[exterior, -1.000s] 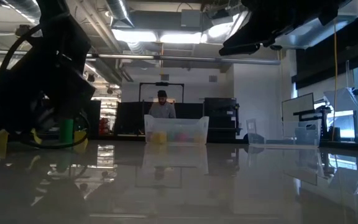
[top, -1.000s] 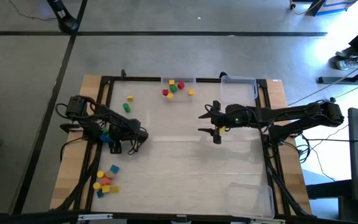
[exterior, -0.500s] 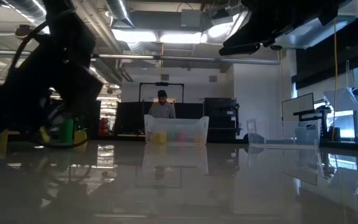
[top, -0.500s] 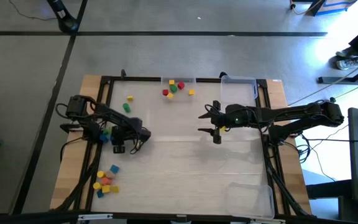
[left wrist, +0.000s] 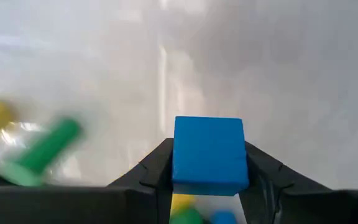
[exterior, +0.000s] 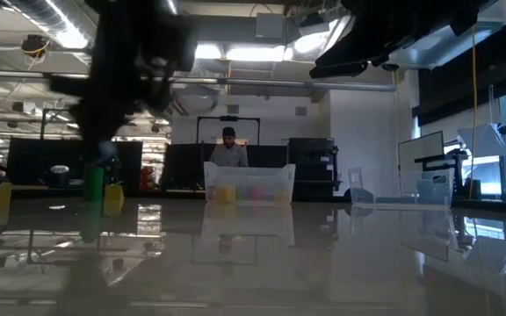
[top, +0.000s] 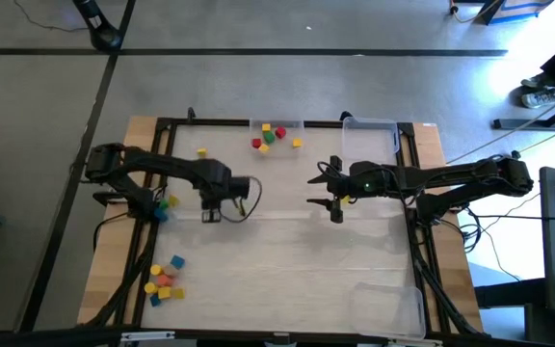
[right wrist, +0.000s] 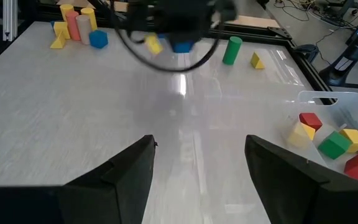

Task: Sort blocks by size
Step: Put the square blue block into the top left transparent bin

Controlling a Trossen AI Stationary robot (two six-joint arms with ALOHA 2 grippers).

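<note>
Clamping a blue cube (left wrist: 208, 154), the left gripper (left wrist: 207, 180) carries it for sorting; the right gripper (right wrist: 199, 163) waits mid-table, fingers apart.

glossy white table (top: 287, 270), clear plastic tray (right wrist: 347, 102), matt blue block (left wrist: 209, 152)

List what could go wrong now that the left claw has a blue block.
1. The left claw pinches the blue block only by its lower part; it may slip out mid-carry.
2. The right claw waits open near mid-table; a rightward carry toward the clear tray might crowd it.
</note>
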